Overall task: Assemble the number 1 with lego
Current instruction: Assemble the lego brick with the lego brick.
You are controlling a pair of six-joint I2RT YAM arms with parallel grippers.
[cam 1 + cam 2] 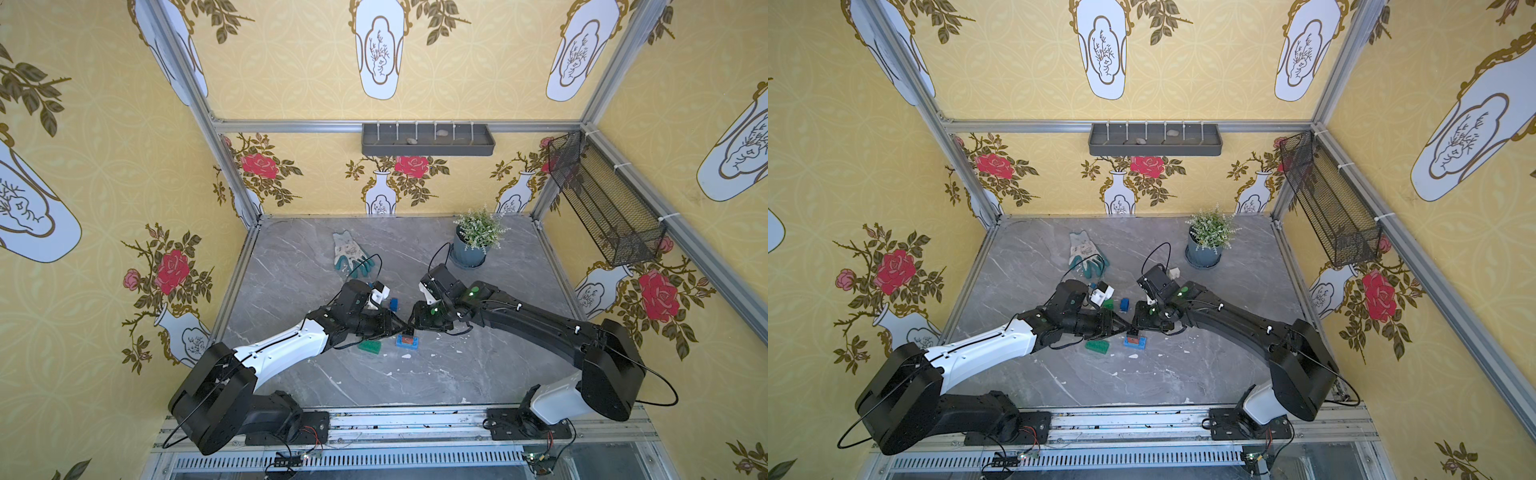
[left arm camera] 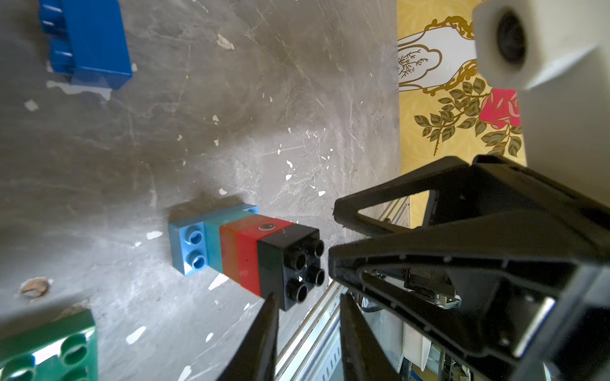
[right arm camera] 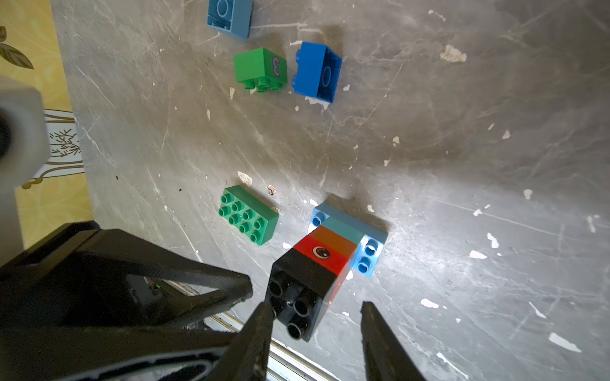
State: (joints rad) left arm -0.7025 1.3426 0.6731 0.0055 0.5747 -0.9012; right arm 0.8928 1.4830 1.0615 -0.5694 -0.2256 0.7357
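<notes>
The lego stack (image 1: pixel 407 340), black brick (image 3: pixel 303 287) topmost, stands mid-table. The right gripper (image 3: pixel 317 308) reaches from 3 o'clock, jaws apart just short of the black brick; the left gripper (image 2: pixel 308 330) from 9 o'clock, jaws narrowly apart, empty. A green long brick (image 1: pixel 370 346) lies at the stack's 9 o'clock on the scuffed grey marble tabletop (image 1: pixel 478 374).

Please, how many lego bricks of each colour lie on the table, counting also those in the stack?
Blue brick: 1
Light blue bricks: 2
Teal brick: 1
Green bricks: 2
Orange brick: 1
Red brick: 1
Black brick: 1
Total: 9
</notes>
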